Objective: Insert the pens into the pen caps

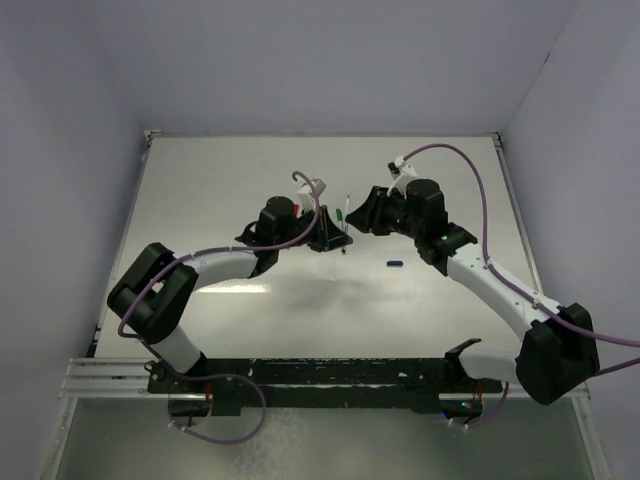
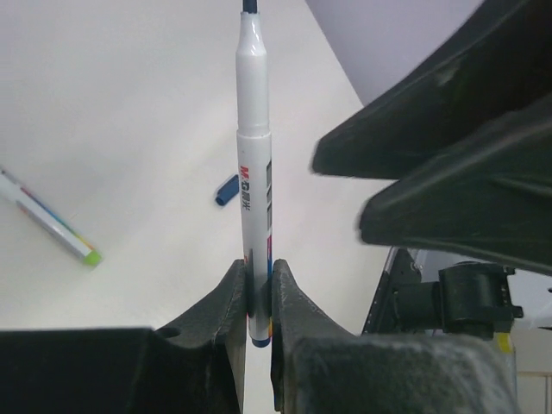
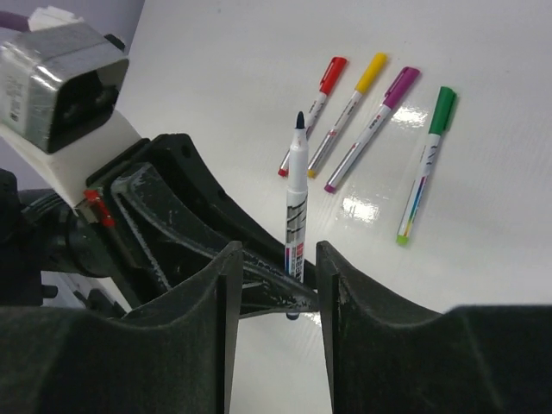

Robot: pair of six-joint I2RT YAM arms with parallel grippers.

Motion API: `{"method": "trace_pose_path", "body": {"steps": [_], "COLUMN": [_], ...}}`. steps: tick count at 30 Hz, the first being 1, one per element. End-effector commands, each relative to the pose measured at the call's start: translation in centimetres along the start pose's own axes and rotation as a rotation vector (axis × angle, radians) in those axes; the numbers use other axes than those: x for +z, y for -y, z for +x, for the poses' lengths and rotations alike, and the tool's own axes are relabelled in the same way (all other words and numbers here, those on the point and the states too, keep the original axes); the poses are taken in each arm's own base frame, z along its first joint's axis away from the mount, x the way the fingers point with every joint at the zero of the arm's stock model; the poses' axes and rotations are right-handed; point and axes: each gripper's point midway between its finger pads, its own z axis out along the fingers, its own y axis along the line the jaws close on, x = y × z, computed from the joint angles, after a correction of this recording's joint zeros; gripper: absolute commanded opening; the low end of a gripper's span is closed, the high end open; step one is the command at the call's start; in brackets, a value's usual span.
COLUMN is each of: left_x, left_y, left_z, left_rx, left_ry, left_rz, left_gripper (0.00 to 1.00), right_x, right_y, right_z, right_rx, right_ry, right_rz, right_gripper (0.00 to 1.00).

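Observation:
My left gripper [image 2: 257,269] is shut on the lower barrel of a white pen [image 2: 254,164] and holds it level, its uncapped dark blue tip [image 3: 299,119] pointing to the back of the table. My right gripper [image 3: 274,259] is open, its jaws short of that pen and not touching it. The dark blue pen cap [image 2: 226,190] lies loose on the table, also in the top view [image 1: 394,264], right of both grippers. Both grippers meet near the table's middle, left [image 1: 330,240] and right [image 1: 362,212].
Four capped pens lie side by side on the table beyond the grippers: red [image 3: 315,103], yellow [image 3: 349,112], purple [image 3: 375,125] and green [image 3: 423,164]. The green pen also shows in the left wrist view [image 2: 52,220]. The white table [image 1: 200,200] has walls on three sides.

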Motion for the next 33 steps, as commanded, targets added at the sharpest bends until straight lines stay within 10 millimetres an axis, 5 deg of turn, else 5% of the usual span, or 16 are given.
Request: {"method": "trace_pose_path", "body": {"steps": [1, 6, 10, 14, 22, 33], "left_x": [-0.4, -1.8, -3.0, -4.1, -5.0, -4.6], "left_y": [-0.9, -3.1, -4.5, -5.5, -5.3, -4.7], "left_z": [-0.9, 0.6, 2.3, 3.8, 4.2, 4.4], "left_rx": [0.043, 0.078, 0.108, 0.137, 0.167, 0.179], "left_ry": [0.021, -0.025, -0.090, -0.142, -0.155, -0.165], "left_rz": [-0.080, -0.194, -0.255, -0.303, -0.302, -0.258], "left_gripper": [0.00, 0.00, 0.00, 0.00, 0.00, 0.00], "right_x": [-2.4, -4.2, -5.4, -6.1, -7.0, -4.1], "right_y": [-0.1, 3.1, 7.3, 9.7, 12.5, 13.8], "right_z": [-3.1, -2.5, 0.5, 3.2, 5.9, 7.3], "right_rx": [-0.040, 0.120, 0.220, 0.263, 0.379, 0.599], "right_ry": [0.120, 0.130, 0.036, -0.043, -0.062, -0.038], "right_rz": [0.077, 0.293, 0.549, 0.681, 0.805, 0.761], "right_gripper": [0.44, 0.48, 0.46, 0.53, 0.70, 0.64]}}
